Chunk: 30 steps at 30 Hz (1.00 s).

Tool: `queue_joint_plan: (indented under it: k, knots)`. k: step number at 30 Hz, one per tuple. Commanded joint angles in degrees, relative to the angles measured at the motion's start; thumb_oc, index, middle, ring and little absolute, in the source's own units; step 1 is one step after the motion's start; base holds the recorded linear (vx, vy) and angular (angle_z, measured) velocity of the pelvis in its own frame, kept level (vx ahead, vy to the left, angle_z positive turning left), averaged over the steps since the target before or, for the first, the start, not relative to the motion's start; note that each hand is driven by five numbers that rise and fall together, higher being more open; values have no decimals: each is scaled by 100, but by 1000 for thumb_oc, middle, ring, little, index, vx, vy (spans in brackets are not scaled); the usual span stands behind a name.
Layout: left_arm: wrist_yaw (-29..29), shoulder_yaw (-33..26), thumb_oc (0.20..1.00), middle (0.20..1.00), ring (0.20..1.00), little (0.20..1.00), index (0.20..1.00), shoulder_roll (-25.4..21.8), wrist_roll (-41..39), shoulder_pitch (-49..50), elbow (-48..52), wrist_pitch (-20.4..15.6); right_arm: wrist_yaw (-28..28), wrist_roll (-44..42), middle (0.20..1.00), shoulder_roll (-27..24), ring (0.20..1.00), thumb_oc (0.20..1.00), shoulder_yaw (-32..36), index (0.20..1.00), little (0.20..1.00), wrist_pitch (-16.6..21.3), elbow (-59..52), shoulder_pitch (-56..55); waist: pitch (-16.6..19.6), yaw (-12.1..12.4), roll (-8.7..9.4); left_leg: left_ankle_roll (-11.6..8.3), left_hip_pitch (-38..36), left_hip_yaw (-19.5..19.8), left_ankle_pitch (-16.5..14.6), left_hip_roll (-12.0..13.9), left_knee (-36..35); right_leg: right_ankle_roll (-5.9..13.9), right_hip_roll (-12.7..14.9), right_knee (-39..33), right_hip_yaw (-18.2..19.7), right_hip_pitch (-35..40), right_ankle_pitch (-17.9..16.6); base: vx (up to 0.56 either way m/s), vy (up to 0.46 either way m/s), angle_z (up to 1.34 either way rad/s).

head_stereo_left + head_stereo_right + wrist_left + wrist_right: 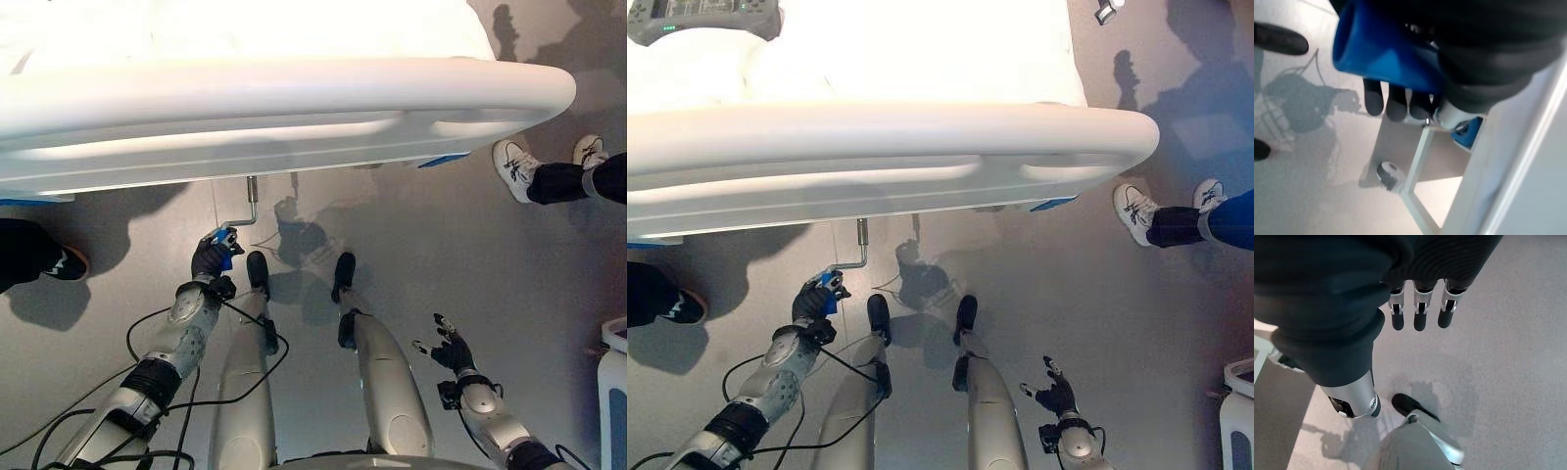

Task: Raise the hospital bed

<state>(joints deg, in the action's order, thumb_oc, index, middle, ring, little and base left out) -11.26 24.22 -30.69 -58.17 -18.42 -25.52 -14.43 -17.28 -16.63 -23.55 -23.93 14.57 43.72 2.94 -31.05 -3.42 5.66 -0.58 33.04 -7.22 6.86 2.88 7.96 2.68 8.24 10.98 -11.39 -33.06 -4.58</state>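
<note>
While its fingers curl around the blue grip [1386, 54] of a metal crank handle [242, 213], the left robot hand [210, 258] sits low beneath the white footboard [294, 117] of the hospital bed [872, 59]. That crank runs up to the underside of the bed frame. The right robot hand [452, 351] hangs apart over the grey floor [411, 245], fingers straight and relaxed, holding nothing. A person's white shoes [516, 168] stand beside the bed's right corner.

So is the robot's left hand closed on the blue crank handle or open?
Closed. The left robot hand has its fingers curled round the blue crank handle below the bed's footboard.
</note>
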Motion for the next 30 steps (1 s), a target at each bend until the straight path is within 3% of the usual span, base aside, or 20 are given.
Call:
queue_joint_plan:
  k: [1, 14, 23, 30]
  knots:
    - [253, -141, 200, 200, 200, 200, 200, 104, -31, -94, 1041, -689, -113, -61, 1000, -465, 1000, 1000, 247, 1000, 1000, -56, -151, -436, 126, -45, -312, 101, 175, 63, -317, -322, 271, 94, -11, 245, -25, -86, 131, 8, -82, -13]
    - [211, 495, 200, 200, 200, 200, 200, 372, -77, -980, 995, -673, -158, -63, 1000, -640, 1000, 1000, 299, 1000, 1000, -28, -374, -554, 126, -405, -406, -28, 91, -225, -240, -87, 151, -9, -297, 324, 291, -299, 204, 6, -55, -11]
    - [87, 806, 200, 200, 200, 200, 200, 699, -194, -1807, 312, -636, -272, -82, 1000, -772, 1000, 1000, 282, 1000, 1000, 25, -651, -675, 126, -724, -422, -111, 248, -488, -218, 56, 109, -39, -488, 370, 585, -656, 190, 7, -50, -21]
    - [-168, 855, 200, 200, 200, 200, 200, 985, -95, -2655, -714, -578, -401, -98, 1000, -924, 1000, 1000, 260, 1000, 1000, 143, -1049, -801, 126, -967, -325, -165, 559, -644, -220, 109, 143, -36, -559, 431, 738, -1072, 135, 13, -43, -11]
